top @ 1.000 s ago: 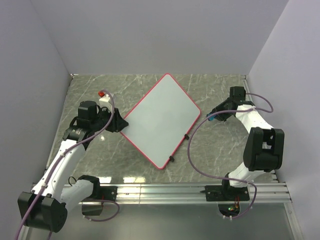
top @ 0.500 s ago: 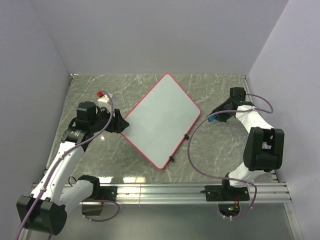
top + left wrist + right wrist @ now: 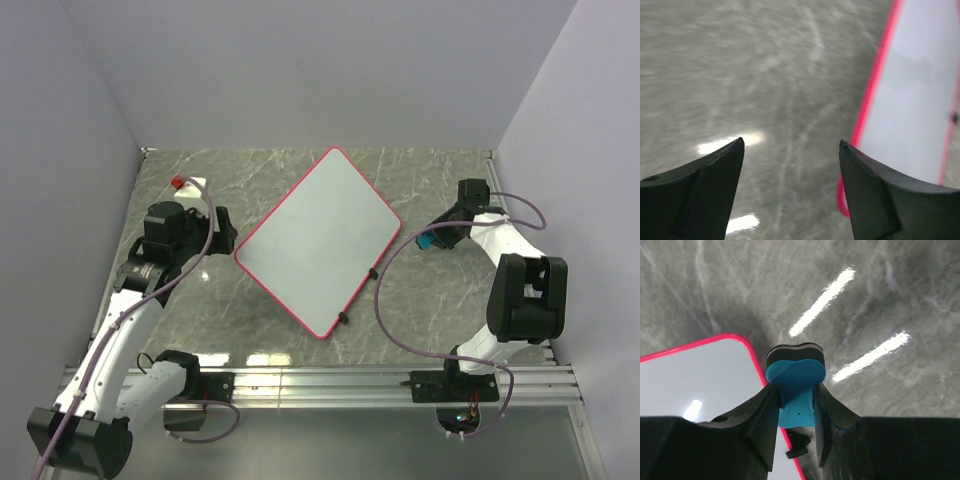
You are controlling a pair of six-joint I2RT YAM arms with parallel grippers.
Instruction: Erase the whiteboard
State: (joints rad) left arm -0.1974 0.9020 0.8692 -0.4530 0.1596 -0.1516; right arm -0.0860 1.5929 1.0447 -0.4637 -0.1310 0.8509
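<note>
- One whiteboard (image 3: 318, 243), red-framed, lies flat in the middle of the surface (image 3: 430, 300), turned diamond-wise, its face plain white.
- Two black feet (image 3: 373, 272) sit on its near-right edge.
- One blue eraser (image 3: 795, 385) is clenched in the right gripper (image 3: 796, 390), near the board's right corner.
- The left gripper (image 3: 791, 144) is spread wide with nothing between its fingers, beside the board's left corner and apart from it.
- Bare marbled surface lies on every side of the board; walls (image 3: 300, 80) close the left, far and right edges.
</note>
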